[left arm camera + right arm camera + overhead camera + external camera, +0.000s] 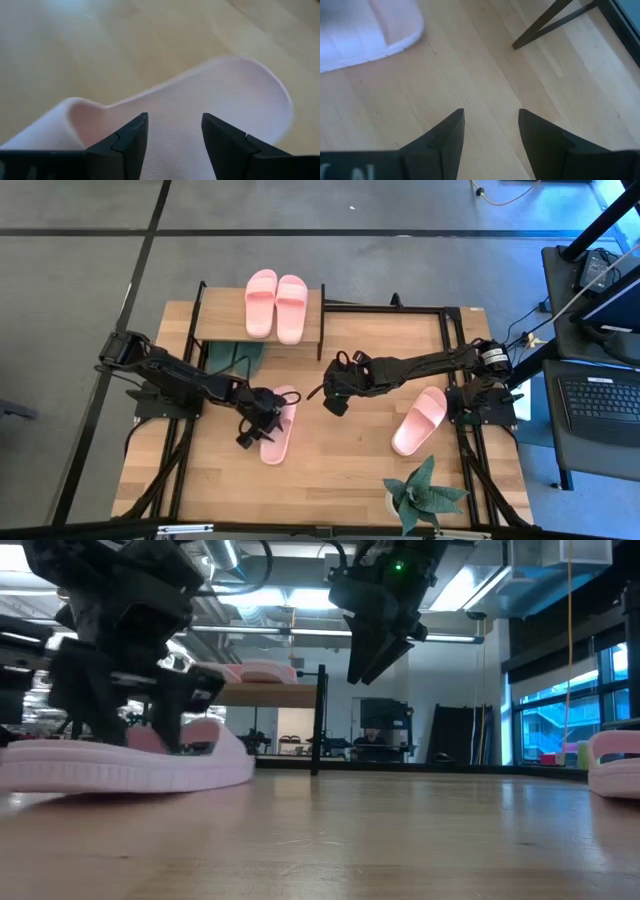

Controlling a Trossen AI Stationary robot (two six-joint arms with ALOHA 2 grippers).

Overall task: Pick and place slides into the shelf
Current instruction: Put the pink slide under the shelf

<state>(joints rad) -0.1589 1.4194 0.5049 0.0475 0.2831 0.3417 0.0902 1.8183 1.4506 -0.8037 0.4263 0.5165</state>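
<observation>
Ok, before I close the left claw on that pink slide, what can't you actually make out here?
- Under the shelf: high view, the plank top covers part of a dark green shape below.
- Left claw contact with the pink slide: arm blocks it in high and low views.
- Slide's strap: left wrist view, claw body cuts it off.

My left pincer (262,423) is covering the strap end of the pink slide (277,427) beside the shelf (260,328), so I am not seeing whether my fingers are touching it. Under that shelf, the dark green slides (238,357) are showing only in part. The potted plant (424,495) is sitting near the picture's bottom edge.
</observation>
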